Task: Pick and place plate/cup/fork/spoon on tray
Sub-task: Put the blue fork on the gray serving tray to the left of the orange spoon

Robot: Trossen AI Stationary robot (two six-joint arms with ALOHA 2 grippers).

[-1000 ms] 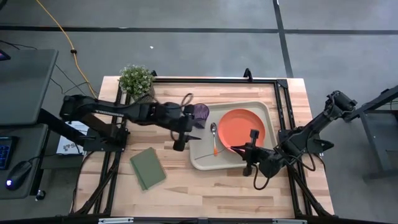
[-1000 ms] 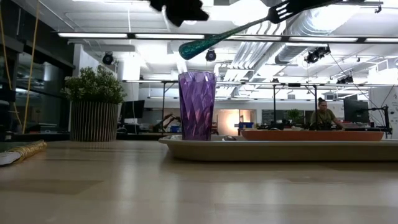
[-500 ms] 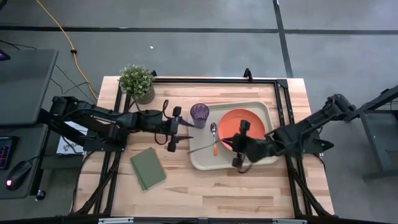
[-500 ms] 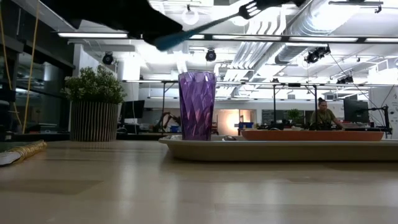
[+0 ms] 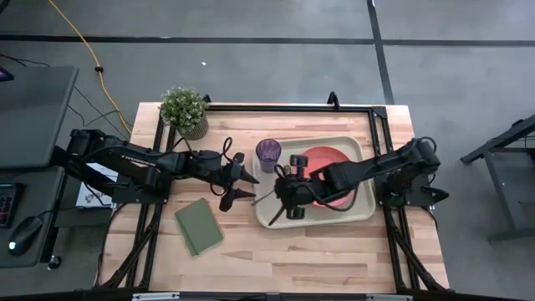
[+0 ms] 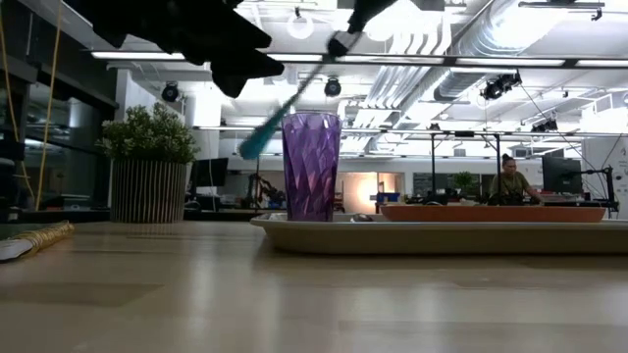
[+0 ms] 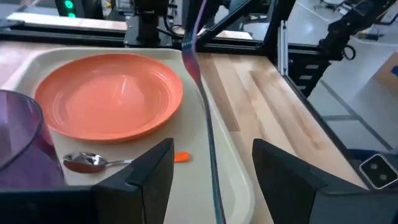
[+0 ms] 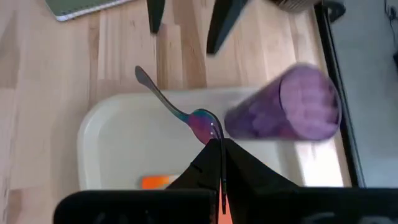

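Note:
The fork point(image 8: 168, 99) is in the air above the beige tray's point(image 5: 355, 209) left end, held by my shut right gripper point(image 5: 282, 191). Its light-blue handle end point(image 6: 251, 147) slopes down toward my left gripper point(image 5: 244, 182). That gripper is open, and its fingers stand just short of the fork's handle end without touching it. The orange plate point(image 7: 112, 93), the purple cup point(image 5: 268, 153) and the spoon point(image 7: 93, 162) rest on the tray floor. The cup stands upright. My right arm covers part of the plate in the high view. My right gripper pinches the fork's tine end point(image 8: 208, 130) between its two shut fingers, which leave part of the tines in view. The fingers come from the table's right side, along the fork. The fork is lifted clear and tilted, with its handle end point(image 8: 140, 73) lower, pointing toward the table's left.
A potted plant point(image 5: 184, 109) stands at the far left corner. A green pad point(image 5: 199, 226) lies near the left front. Black frame rails point(image 5: 378, 134) border the table. A person point(image 6: 510, 176) sits far off in the room behind.
My right gripper has carried the fork toward the table's left, from over the plate to over the tray's left end. The fork has tipped, and its handle end has dropped from nearly level to beside the cup. My left gripper has drawn back a little toward the left edge.

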